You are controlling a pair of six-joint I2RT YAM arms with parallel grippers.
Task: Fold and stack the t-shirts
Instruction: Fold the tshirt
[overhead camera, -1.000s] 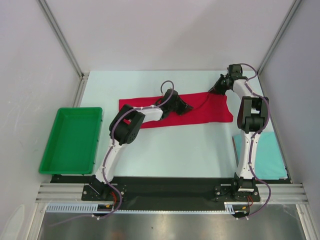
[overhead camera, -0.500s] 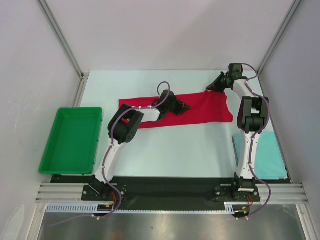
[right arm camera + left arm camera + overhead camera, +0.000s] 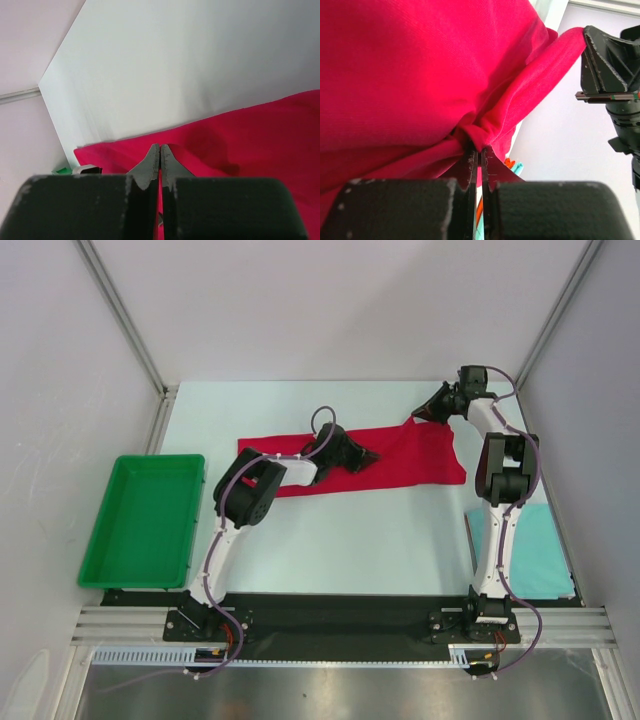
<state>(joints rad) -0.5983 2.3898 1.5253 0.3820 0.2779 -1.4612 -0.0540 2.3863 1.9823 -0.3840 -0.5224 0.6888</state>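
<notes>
The bright red t-shirt (image 3: 425, 465) lies spread in a long band across the far middle of the table. My left gripper (image 3: 369, 453) is low over its middle, shut on a bunched fold of the red cloth (image 3: 420, 65). My right gripper (image 3: 418, 417) is shut on the shirt's far edge and holds that edge raised off the table; a thin strip of red shows between its closed jaws (image 3: 160, 148). In the left wrist view the right gripper (image 3: 607, 65) holds a taut stretch of red cloth. The pale teal t-shirt (image 3: 537, 550) lies as a folded rectangle at the near right, partly behind the right arm.
A green plastic tray (image 3: 145, 525) stands at the near left, nothing in it. The pale table (image 3: 350, 530) is bounded by white walls with metal posts at the left, back and right. Both arm bases sit at the near edge.
My right gripper has drawn the shirt's far edge slightly up and back. My left arm has shifted a little to the left with its fold still held.
</notes>
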